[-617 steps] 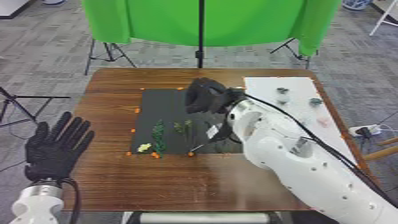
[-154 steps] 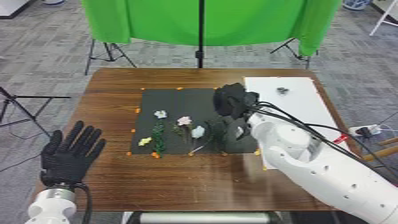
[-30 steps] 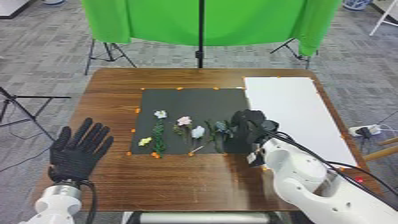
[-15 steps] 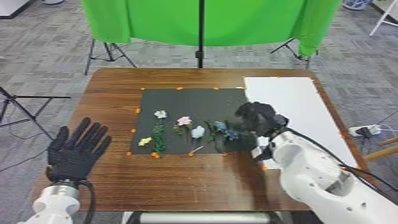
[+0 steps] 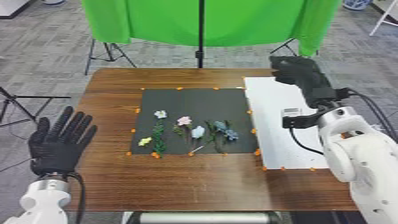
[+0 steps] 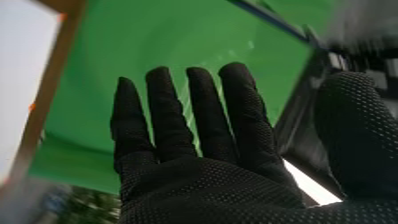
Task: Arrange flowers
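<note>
Behind the table (image 5: 222, 187), green cloth (image 5: 249, 30).

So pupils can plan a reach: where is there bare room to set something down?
The dark mat's far part, beyond the flowers; the white sheet's near part, right of the mat; and the table's wood between mat and robot. Crowded: the mat's near part, where flowers lie side by side.

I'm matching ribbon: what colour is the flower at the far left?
Yellow, clearest in the head view.
</note>
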